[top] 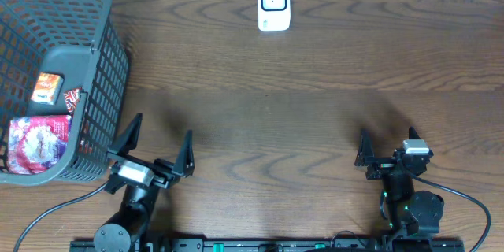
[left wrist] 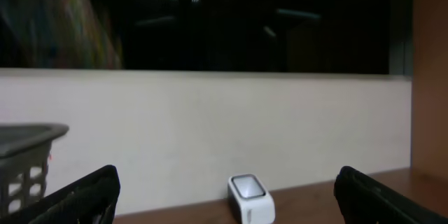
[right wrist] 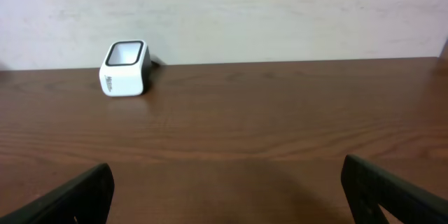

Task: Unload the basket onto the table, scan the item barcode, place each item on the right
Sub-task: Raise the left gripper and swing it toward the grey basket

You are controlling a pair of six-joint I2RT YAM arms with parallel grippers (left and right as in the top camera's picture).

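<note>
The white barcode scanner point(top: 273, 4) stands at the table's far edge, its dark window facing up. It also shows in the left wrist view as the scanner point(left wrist: 250, 196) and in the right wrist view as the scanner point(right wrist: 126, 68). Packaged items lie in the grey basket point(top: 94, 16) at the left: an orange packet point(top: 46, 88) and a pink and red bag point(top: 35, 143). My left gripper point(top: 157, 143) is open and empty beside the basket's near right corner. At the near right my right gripper point(top: 387, 146) is open and empty too.
The basket's rim point(left wrist: 28, 134) shows at the left of the left wrist view. Bare brown wood point(right wrist: 266, 119) runs between both grippers and the scanner. A pale wall stands behind the table's far edge.
</note>
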